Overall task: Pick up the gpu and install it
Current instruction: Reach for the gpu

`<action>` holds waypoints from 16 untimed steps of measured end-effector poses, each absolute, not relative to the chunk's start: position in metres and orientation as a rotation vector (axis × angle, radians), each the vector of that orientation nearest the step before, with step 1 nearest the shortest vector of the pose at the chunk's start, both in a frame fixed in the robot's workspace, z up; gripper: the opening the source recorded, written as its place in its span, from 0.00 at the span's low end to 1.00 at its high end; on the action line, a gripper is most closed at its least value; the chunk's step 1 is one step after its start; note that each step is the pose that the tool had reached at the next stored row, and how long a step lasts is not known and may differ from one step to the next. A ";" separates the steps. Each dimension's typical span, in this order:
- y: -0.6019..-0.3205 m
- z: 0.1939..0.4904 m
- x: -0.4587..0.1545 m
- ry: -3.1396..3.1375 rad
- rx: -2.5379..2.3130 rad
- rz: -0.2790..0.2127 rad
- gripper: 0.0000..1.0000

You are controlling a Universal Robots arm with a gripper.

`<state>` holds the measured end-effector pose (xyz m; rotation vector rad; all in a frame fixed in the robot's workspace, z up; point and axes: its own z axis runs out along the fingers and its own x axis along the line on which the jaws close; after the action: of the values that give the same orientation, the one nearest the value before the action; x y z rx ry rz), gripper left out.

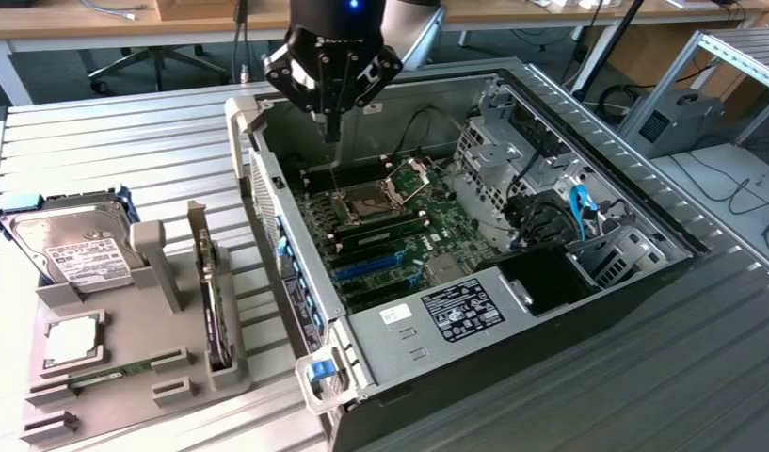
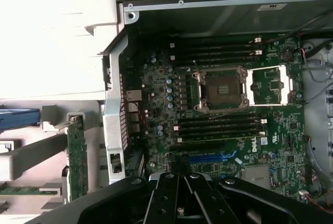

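Observation:
The gpu point(image 1: 210, 294) is a thin dark card standing on edge in a grey holder point(image 1: 158, 268) at the exterior view's left, beside the open computer case point(image 1: 283, 202), with its silver bracket at the far end. In the wrist view the gpu point(image 2: 77, 156) shows as a green-edged card just outside the case wall. My gripper point(image 1: 332, 134) hangs shut over the far part of the case, above the motherboard point(image 1: 397, 235), with nothing between its fingers. It is well apart from the gpu. In the wrist view my gripper point(image 2: 179, 182) shows just below the blue slot point(image 2: 208, 157).
The holder also carries a silver hard drive point(image 1: 71, 243), a processor chip point(image 1: 72, 341) and a green memory stick point(image 1: 108, 374). Inside the case are an open processor socket point(image 2: 223, 86), memory slots, drive cages point(image 1: 510, 160) and cables. Ribbed metal table point(image 1: 133, 141) surrounds everything.

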<state>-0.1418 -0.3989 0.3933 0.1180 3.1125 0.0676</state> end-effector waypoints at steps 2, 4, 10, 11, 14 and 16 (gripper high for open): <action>-0.399 0.393 -0.143 3.113 0.118 0.068 0.11; -0.399 0.393 -0.144 3.113 0.118 0.068 0.11; -0.399 0.393 -0.146 3.112 0.118 0.068 0.11; -0.399 0.393 -0.146 3.112 0.118 0.068 0.11; -0.399 0.393 -0.147 3.112 0.118 0.068 0.11; -0.399 0.393 -0.148 3.112 0.118 0.068 0.11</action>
<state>-0.1480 -0.3989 0.3933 0.1180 3.1125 0.0676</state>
